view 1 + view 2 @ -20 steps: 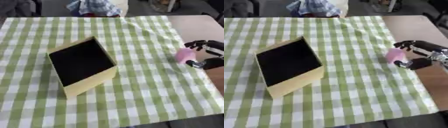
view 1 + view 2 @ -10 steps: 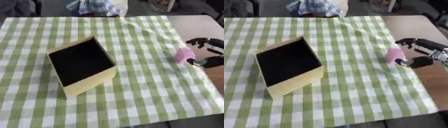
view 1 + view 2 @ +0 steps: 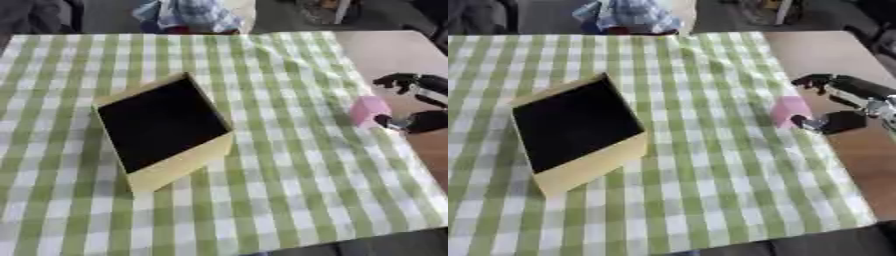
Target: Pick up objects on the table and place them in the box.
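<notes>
Cloth [image 3: 289,165] over most of the frame: green & white check. Box [image 3: 166,132] left of centre: pale yellow outside, black inside. Small block [image 3: 789,111] at mid right: pink. Right hand [image 3: 842,105] at right edge: black w/ silver bits. Bare bench [image 3: 859,150] along right side: brown, paler pinkish-tan toward upper right. Bundle [image 3: 197,12] at top centre: blue & white check fabric.

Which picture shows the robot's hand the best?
The right eye view. There the right hand shows with more of its arm, fingers curved beside the pink block at the cloth's right edge. The left eye view shows the same hand partly cut off by the picture's edge. The left hand shows in neither.
</notes>
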